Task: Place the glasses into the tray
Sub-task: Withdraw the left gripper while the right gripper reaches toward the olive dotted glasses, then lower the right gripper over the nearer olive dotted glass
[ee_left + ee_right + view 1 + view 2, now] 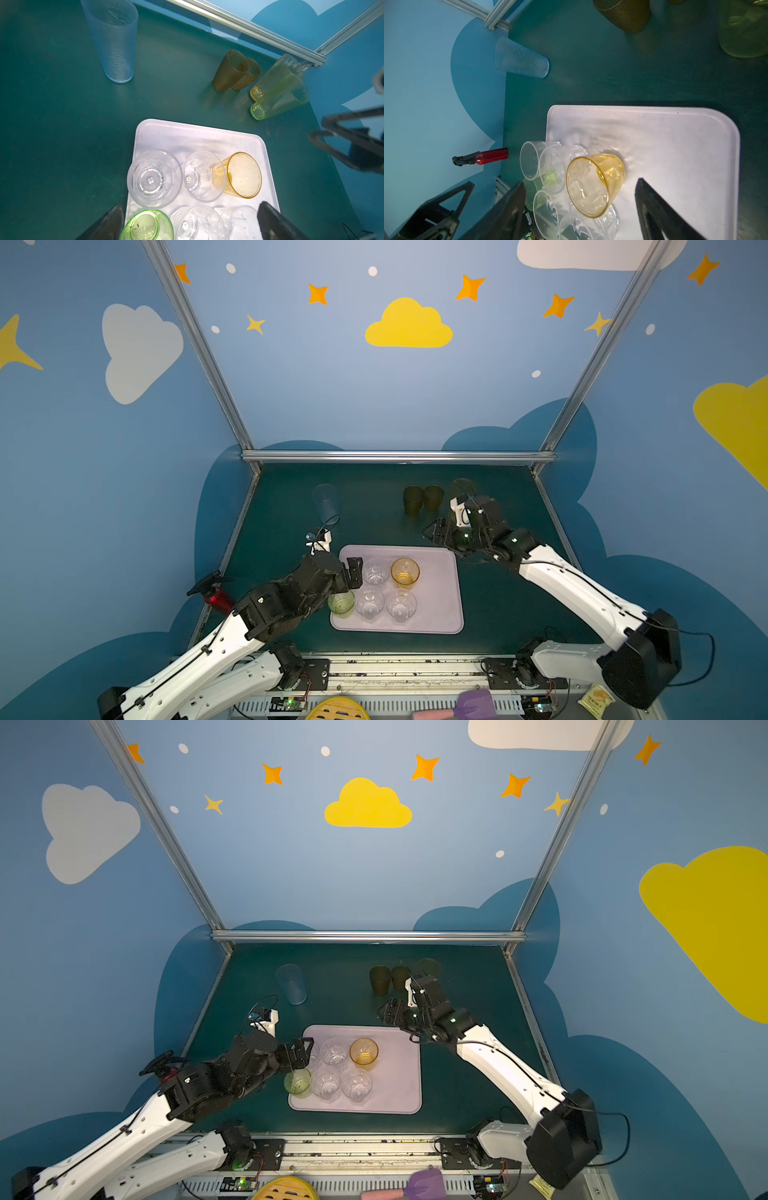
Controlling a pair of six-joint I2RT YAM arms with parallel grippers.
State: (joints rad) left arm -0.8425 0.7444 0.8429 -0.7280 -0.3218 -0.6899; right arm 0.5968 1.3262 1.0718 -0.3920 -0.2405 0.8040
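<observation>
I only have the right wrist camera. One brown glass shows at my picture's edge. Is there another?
Observer: Yes, two brown glasses stand side by side, no gap visible.
Operator: Anything near the tall green glass?
Observer: A tall amber glass stands beside it, farther back.
Operator: Is the left gripper carrying something?
Observer: No, it is open and empty, over the tray's left edge.

Blue cloud-and-star walls [332,385], aluminium frame [399,455], dark green tabletop [374,522]
</observation>
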